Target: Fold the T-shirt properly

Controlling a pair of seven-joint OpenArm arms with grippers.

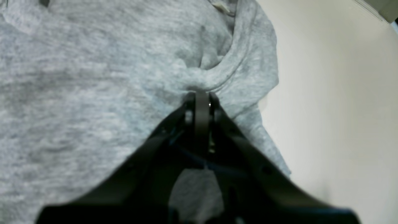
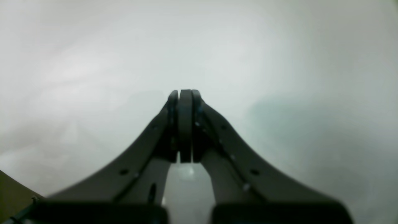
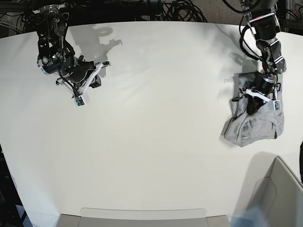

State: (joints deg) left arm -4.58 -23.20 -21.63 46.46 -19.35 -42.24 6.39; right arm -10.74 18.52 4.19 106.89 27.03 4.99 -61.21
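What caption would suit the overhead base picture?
Left gripper pinches the crumpled heather light-grey cotton T-shirt at the white table edge; right gripper idles.

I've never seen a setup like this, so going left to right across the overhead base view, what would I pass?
Black right gripper shut on nothing, hanging over the white table → bare white tabletop → crumpled heather light-grey T-shirt, with the black left gripper shut on it → pale box corner at bottom right.

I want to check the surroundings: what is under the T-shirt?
The T-shirt lies bunched on the white table, with the left claw pinching its cloth. Whatever lies beneath the folds is covered, so nothing more can be seen.
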